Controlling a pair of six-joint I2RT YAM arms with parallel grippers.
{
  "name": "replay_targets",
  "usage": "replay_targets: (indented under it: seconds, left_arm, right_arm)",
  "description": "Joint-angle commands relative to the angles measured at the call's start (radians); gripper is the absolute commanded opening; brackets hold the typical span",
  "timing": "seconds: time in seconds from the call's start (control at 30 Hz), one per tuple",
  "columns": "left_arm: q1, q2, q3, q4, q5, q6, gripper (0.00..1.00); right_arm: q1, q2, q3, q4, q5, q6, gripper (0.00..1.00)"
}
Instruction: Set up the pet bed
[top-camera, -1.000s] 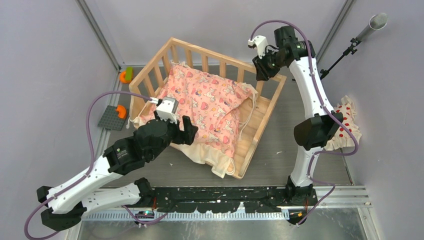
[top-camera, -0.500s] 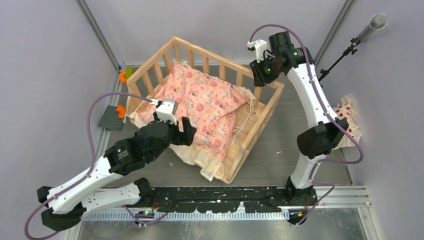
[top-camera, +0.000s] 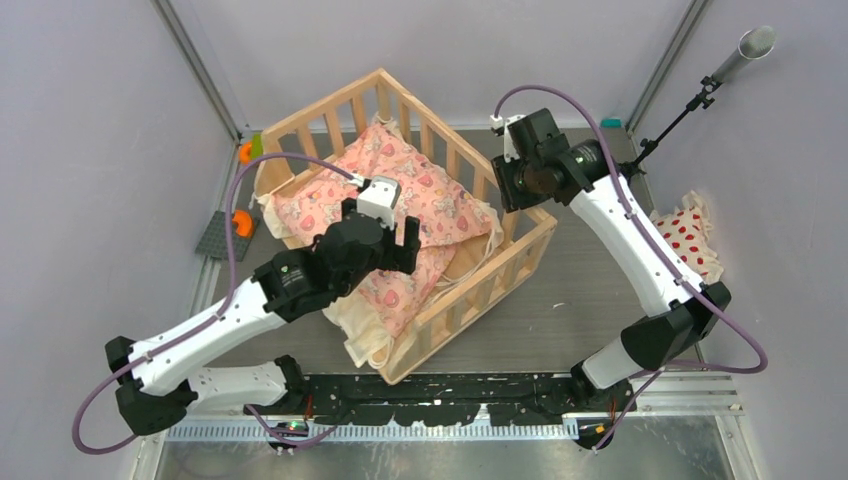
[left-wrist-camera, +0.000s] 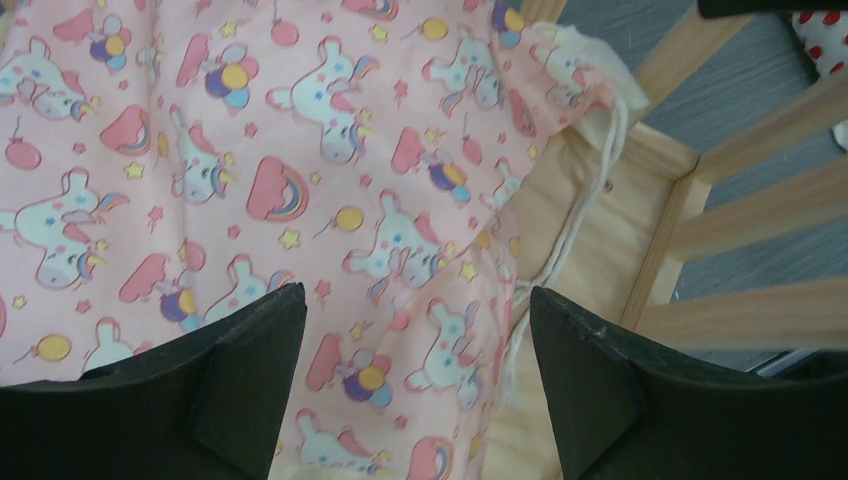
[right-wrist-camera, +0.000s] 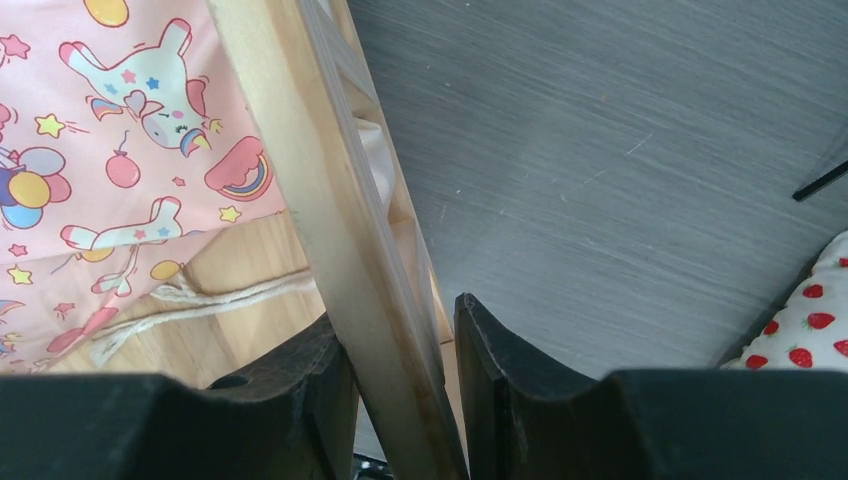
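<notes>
The pet bed (top-camera: 478, 288), a light wood slatted frame, stands at an angle mid-table. A pink cartoon-print cushion (top-camera: 440, 205) lies in it, one end spilling over the near corner. My right gripper (top-camera: 515, 195) is at the bed's far right rail. In the right wrist view that gripper (right-wrist-camera: 400, 350) is shut on the top rail (right-wrist-camera: 300, 170), one finger on each side. My left gripper (top-camera: 382, 228) hovers over the middle of the cushion. The left wrist view shows it (left-wrist-camera: 417, 330) open, with nothing between the fingers, above the pink fabric (left-wrist-camera: 300, 150) and a cream tie (left-wrist-camera: 570, 240).
A small white pillow with red dots (top-camera: 690, 235) lies by the right wall. A grey baseplate with an orange piece (top-camera: 225, 235) and an orange-green toy (top-camera: 247, 152) sit at the left wall. A black stand with a grey tube (top-camera: 740, 50) rises at the back right.
The bed has turned clockwise, its right corner drawn nearer by the right gripper on the rail. The left gripper has moved up and right over the cushion and opened a little wider.
</notes>
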Motion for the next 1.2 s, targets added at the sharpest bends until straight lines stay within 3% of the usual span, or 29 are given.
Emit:
replay_targets:
  seconds: [0.0,0.1,0.23,0.43,0.6,0.8,1.17]
  left_arm:
    - [0.046,0.077,0.13,0.05,0.034,0.049,0.84]
    - [0.125,0.138,0.188,0.04,0.173,0.023,0.84]
    - [0.142,0.194,0.198,0.106,0.319,0.031,0.82]
    - [0.142,0.3,0.173,0.201,0.468,0.066,0.76]
    - [0.142,0.364,0.213,0.199,0.495,0.075,0.73]
    - [0.148,0.379,0.23,0.222,0.492,0.12,0.75]
    - [0.218,0.486,0.263,0.301,0.611,0.159,0.76]
  right_arm:
    - [0.06,-0.059,-0.002,0.137,0.214,0.257,0.01]
    - [0.078,-0.096,-0.051,0.176,0.236,0.32,0.01]
    - [0.099,-0.104,-0.07,0.188,0.26,0.389,0.0]
    - [0.102,-0.098,-0.055,0.201,0.388,0.47,0.0]
    - [0.068,-0.178,-0.099,0.21,0.466,0.439,0.0]
    - [0.001,-0.254,-0.191,0.278,0.352,0.369,0.0]
    - [0.0,-0.069,-0.034,0.405,0.178,0.322,0.01]
